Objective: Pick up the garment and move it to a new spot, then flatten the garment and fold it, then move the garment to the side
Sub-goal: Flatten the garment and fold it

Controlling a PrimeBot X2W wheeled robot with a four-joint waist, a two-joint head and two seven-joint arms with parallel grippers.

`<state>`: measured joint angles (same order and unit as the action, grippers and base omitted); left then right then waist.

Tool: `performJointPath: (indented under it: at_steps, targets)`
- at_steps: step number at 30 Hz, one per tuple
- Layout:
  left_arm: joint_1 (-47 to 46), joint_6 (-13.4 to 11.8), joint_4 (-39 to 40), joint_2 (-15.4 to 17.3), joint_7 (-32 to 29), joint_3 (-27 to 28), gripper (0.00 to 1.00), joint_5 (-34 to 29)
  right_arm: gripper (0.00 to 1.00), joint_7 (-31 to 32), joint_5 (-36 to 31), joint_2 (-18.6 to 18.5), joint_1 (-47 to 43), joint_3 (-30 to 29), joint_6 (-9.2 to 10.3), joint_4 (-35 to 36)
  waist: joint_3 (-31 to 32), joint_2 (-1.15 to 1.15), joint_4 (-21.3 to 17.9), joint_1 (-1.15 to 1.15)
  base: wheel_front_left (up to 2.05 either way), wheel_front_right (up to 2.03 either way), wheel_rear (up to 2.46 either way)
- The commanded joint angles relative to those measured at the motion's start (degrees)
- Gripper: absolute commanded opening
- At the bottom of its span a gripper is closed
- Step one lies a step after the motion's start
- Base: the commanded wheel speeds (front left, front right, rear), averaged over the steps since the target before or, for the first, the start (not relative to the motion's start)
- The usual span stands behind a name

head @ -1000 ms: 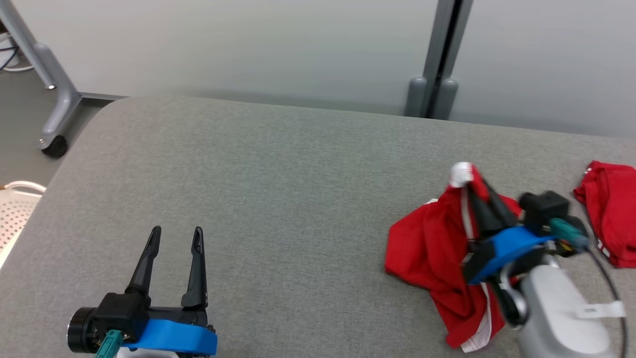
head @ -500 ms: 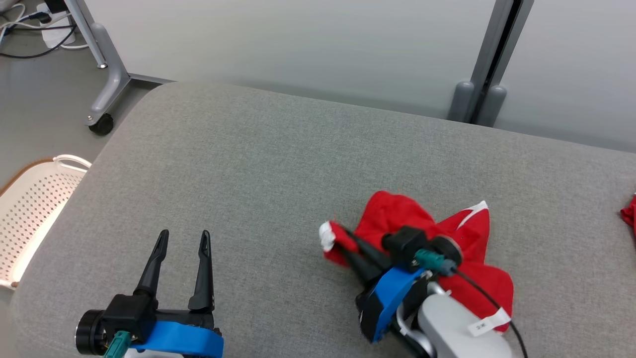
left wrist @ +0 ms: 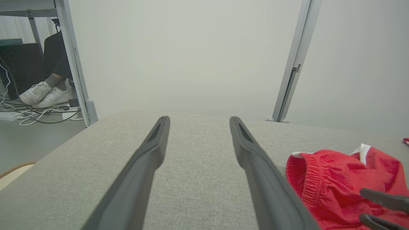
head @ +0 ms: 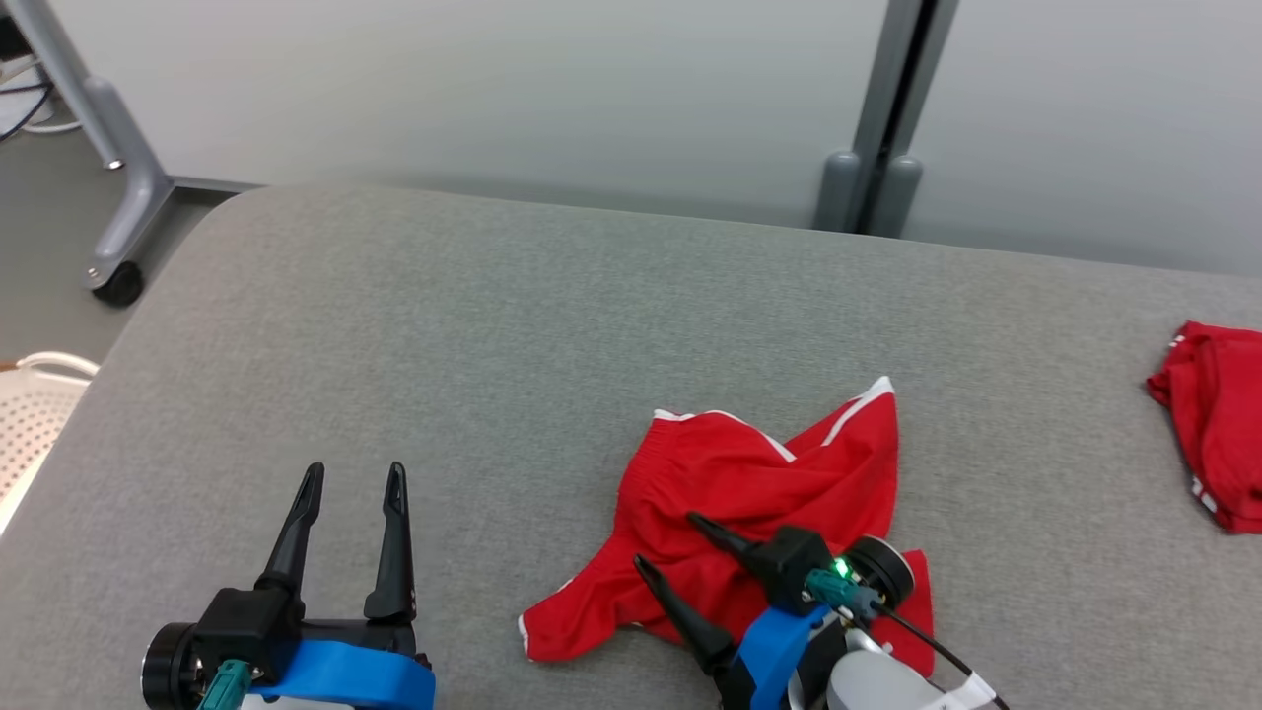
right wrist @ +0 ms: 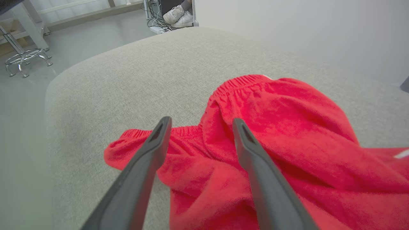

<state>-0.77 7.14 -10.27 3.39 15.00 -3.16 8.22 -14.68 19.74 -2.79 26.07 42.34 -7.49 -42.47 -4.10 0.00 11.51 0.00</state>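
The right pincer (head: pixel 666 540) has let go of the crumpled red cloth shorts with white trim (head: pixel 779 473) that it was pinching a moment ago, and it now stands wide apart over their near edge. The shorts lie in a loose heap on the soft grey bench (head: pixel 493 325), near the middle and close to the front. The left pincer (head: pixel 355 471) is wide and empty well off to the left, and a second red cloth piece (head: pixel 1213 414) lies at the far right.

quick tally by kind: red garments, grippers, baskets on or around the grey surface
red garments: 2 (crumpled garment, far-right garment)
grippers: 2 (left gripper, right gripper)
baskets: 1 (white basket)
total: 5
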Motion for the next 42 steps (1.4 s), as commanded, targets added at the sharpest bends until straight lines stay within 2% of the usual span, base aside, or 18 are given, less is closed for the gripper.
performJointPath:
  at_steps: [1,3,10,11,15,20,23,30,37,42]
  targets:
    - [0.6,0.4,0.0,0.1,0.2,0.1,1.00,-0.2,1.00,-0.4,-1.1,-0.3,-1.6,-0.6,-0.02,-0.4,0.8,0.00,-1.4,0.00,0.00,0.00,0.00]
    - [0.7,0.4,0.1,0.1,0.2,0.3,1.00,-0.2,1.00,-0.5,-2.4,-1.4,-2.3,-2.2,-0.01,0.7,1.0,0.00,-2.5,0.00,0.00,0.00,0.00]
    - [1.9,0.3,0.9,0.0,0.2,1.3,1.00,-0.7,1.00,-0.5,-5.3,-6.2,-9.5,-13.1,-0.01,13.3,1.7,0.00,-5.8,0.00,0.00,0.00,0.00]
    - [1.9,0.3,0.9,0.0,0.2,1.3,1.00,-0.7,1.00,-0.5,-5.3,-6.2,-9.5,-13.1,-0.01,13.3,1.7,0.00,-5.8,0.00,0.00,0.00,0.00]
    - [2.6,0.2,1.4,0.1,0.2,1.9,1.00,-0.8,1.00,-0.5,-6.7,-7.6,-15.9,-20.9,-0.01,19.8,1.9,0.00,-7.2,0.00,0.00,0.00,0.00]
    - [3.0,0.2,1.6,0.1,0.2,2.2,1.00,-0.9,1.00,-0.5,-8.4,-7.0,-23.8,-31.2,-0.01,26.7,2.0,0.00,-8.1,0.00,0.00,0.00,0.00]
    - [3.0,0.3,1.7,0.0,0.2,2.3,1.00,-1.0,1.00,-0.5,-9.1,-5.9,-28.4,-35.3,-0.01,29.9,2.1,0.00,-8.3,0.00,0.00,0.00,0.00]
    - [3.4,0.3,1.8,0.0,0.2,2.4,1.00,-1.3,1.00,-0.5,-10.2,-5.0,-33.7,-35.2,-0.02,32.2,2.0,0.00,-8.7,0.00,0.00,0.00,0.00]
    - [2.2,0.4,1.6,0.0,0.2,2.0,1.00,-1.4,1.00,1.0,-9.0,-6.4,-30.9,-31.0,-0.01,30.9,1.5,0.00,-7.9,0.00,0.00,0.00,0.00]
    - [1.7,0.4,1.5,0.0,0.2,1.5,1.00,-1.4,1.00,1.6,-7.8,-8.1,-29.5,-26.9,-0.01,27.3,0.8,0.00,-6.9,0.00,0.00,0.00,0.00]
